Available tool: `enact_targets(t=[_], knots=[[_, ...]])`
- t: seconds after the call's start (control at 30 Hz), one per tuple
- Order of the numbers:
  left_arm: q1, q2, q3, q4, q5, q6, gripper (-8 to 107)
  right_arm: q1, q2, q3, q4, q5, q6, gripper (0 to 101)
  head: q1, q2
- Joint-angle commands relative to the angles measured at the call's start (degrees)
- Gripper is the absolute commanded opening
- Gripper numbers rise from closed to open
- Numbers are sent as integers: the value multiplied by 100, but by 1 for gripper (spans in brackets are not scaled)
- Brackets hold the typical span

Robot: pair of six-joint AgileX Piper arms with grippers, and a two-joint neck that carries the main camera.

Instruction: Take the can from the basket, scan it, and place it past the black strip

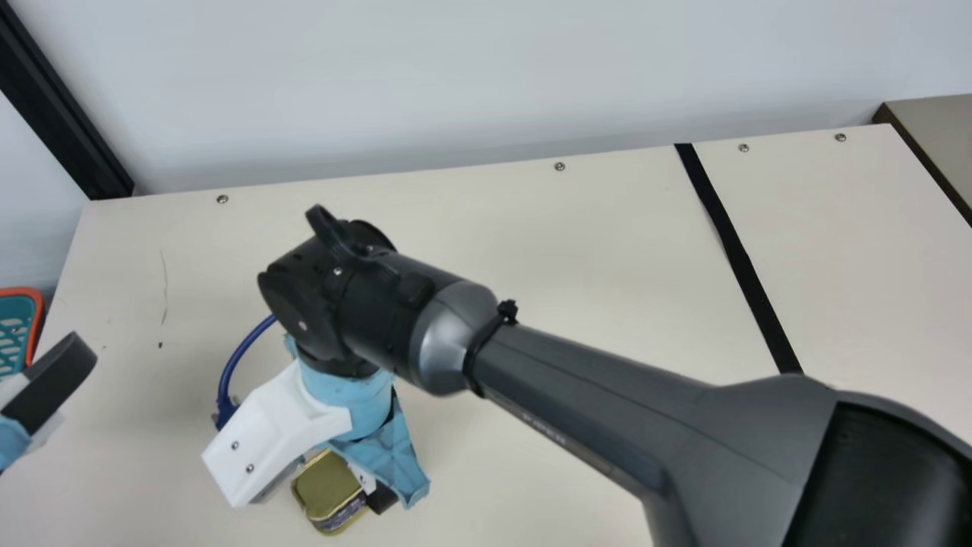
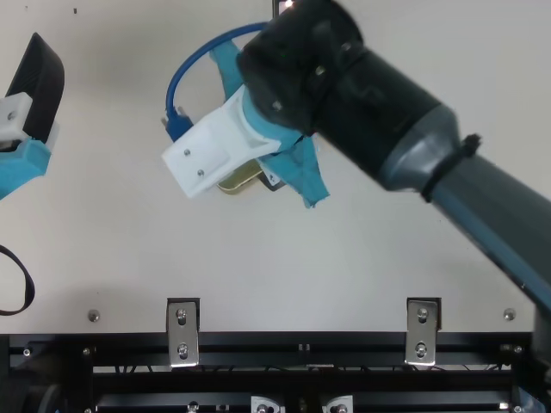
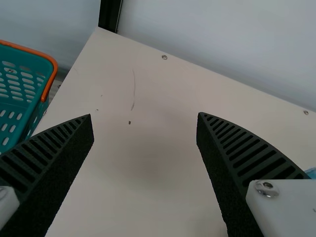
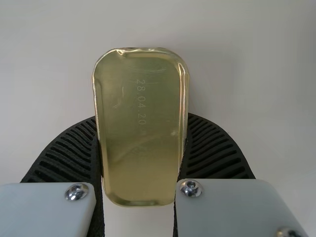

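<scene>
We have a smooth, cream worktop (image 1: 547,220) with round screw heads along its far edge and a flat black strip (image 1: 738,262) across it. Pale-blue wrapping (image 1: 361,399) with loose, creased ends encircles our right wrist, beside a white bracket (image 1: 269,429) and a curved blue cable (image 1: 235,361).

The can (image 4: 140,128) is a metal rounded rectangle, gold-olive and glossy, with a raised rim, shallow stamped characters on the flat face and a darker printed band along one side. Our right pincer (image 1: 331,486) grasps it by its long sides between ribbed black pads (image 4: 212,148), at the worktop's near left part, well apart from the strip. Our left pincer (image 1: 61,380) is released, its two ribbed fingers (image 3: 247,148) wide apart.

The basket (image 3: 50,79) at the far left is turquoise plastic with oval perforations and an orange rim; we cannot tell its full contents.
</scene>
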Motion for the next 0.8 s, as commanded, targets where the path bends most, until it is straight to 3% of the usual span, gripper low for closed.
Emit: enact_targets(t=[0.0, 0.4, 0.5, 0.77], knots=[[0, 0, 0, 0, 0, 0, 90, -139, -92, -66, 315, -22, 5, 0, -42, -42], [0, 0, 0, 0, 0, 0, 90, -1512, -719, -362, 2346, -22, -327, 0, -42, -42], [0, 0, 0, 0, 0, 0, 90, -1867, -911, -33, 2924, -247, -595, 0, -42, -42], [0, 0, 0, 0, 0, 0, 90, -2663, -1380, 1292, 4605, -793, -1865, 0, -42, -42]])
